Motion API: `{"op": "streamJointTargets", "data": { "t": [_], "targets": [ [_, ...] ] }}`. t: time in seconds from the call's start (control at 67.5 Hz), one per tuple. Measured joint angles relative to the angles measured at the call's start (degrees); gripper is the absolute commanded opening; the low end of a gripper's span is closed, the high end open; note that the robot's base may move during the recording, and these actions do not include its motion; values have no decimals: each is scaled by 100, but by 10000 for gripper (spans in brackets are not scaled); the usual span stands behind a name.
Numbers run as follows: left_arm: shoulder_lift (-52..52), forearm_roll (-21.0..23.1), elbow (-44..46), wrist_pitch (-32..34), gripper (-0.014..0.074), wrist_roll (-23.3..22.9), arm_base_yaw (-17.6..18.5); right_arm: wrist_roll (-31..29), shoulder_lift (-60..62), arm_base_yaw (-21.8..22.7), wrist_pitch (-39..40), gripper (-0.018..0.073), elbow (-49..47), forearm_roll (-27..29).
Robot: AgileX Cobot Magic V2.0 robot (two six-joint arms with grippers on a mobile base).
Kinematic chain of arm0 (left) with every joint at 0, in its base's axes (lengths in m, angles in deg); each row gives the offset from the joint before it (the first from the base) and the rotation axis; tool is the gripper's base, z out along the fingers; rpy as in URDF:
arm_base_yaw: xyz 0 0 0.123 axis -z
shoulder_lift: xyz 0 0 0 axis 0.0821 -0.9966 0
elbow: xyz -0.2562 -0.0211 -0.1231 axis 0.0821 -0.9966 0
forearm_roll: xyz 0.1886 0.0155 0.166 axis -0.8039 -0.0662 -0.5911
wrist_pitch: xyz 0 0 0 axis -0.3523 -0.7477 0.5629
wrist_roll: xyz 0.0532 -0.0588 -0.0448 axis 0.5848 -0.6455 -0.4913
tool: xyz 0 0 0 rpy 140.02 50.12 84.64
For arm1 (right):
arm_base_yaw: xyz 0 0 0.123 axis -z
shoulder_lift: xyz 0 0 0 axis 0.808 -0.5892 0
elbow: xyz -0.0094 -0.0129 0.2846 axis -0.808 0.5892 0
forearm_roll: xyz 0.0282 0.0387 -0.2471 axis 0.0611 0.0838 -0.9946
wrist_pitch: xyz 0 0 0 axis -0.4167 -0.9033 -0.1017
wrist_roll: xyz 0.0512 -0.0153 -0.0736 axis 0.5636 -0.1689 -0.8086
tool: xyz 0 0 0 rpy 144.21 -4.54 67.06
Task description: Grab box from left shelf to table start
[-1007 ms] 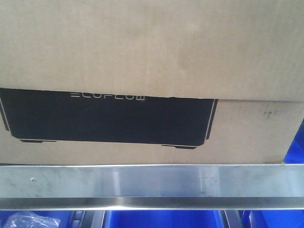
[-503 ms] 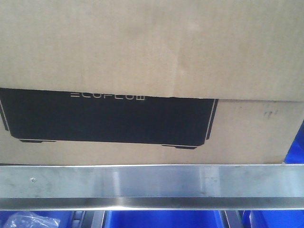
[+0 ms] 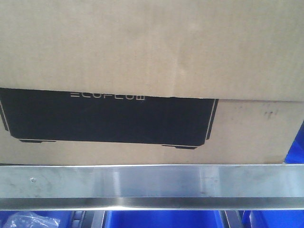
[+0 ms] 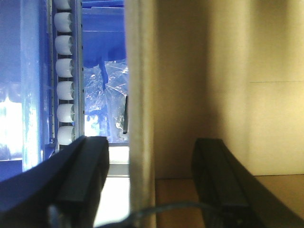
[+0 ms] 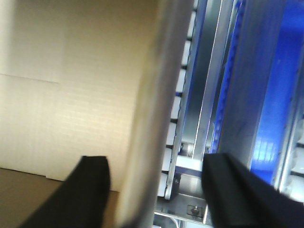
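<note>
The box (image 3: 152, 47) sits on the left shelf (image 3: 152, 185), filling the front view; the step in hand looks like the grasp. The left gripper (image 4: 151, 141) and right gripper (image 5: 156, 159) each straddle a side wall of the box, fingers apart with gaps showing; next, both should clamp evenly, then lift it over the shelf's front.

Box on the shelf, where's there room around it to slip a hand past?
Left side: an open strip between the box edge and the roller track. Right side is tighter, rollers close against the box edge. The steel rail crosses the front.
</note>
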Motion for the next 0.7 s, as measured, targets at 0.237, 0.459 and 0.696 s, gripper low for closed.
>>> {"op": "streamJointTargets", "data": {
  "t": [0.237,0.459,0.696],
  "targets": [
    [-16,-40,0,0,-97,0,0,-64,-50,-15,-81,64,-23,46],
    [-178,-33,105,-120,-99,-26,0,-64,-58,-15,-91,63,-25,56],
    [-207,-42,137,-134,-99,-26,0,-64,-48,-15,-79,63,-35,56]
  ]
}}
